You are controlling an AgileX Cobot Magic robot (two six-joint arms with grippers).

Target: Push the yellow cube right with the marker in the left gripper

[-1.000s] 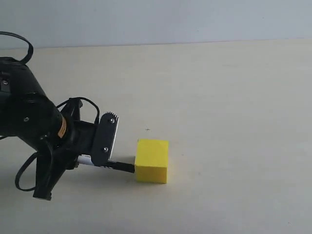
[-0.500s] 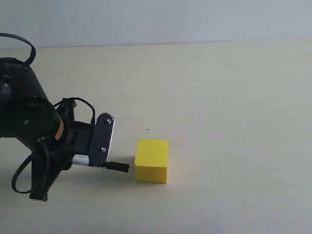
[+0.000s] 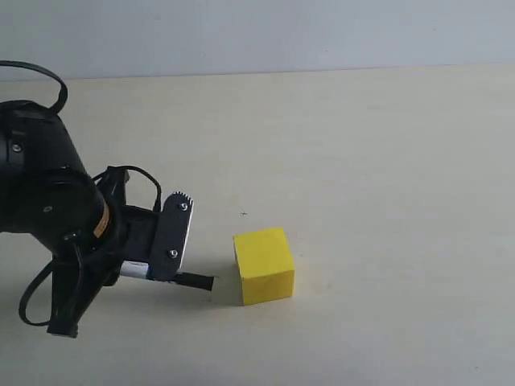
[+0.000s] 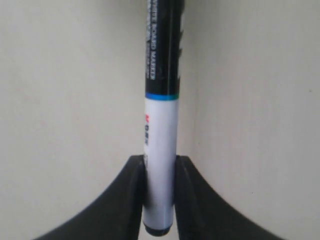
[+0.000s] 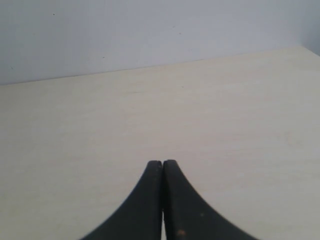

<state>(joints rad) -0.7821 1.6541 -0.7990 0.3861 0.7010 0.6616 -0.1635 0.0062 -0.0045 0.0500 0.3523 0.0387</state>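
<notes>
The yellow cube sits on the pale table, turned slightly askew. My left gripper is low over the table to the left of it, shut on the marker, whose black end points at the cube. A small gap separates that end from the cube's left face. In the left wrist view the black fingers clamp the marker's white barrel, and the cube is out of view. My right gripper is shut on nothing and does not appear in the exterior view.
The pale table stretches wide to the right of the cube and behind it. A light wall stands along the far edge. A black cable loop hangs off the left wrist near the table.
The left gripper drew back to the left with the marker. The cube now sits a little farther right and is turned, with a gap between it and the marker's end.
</notes>
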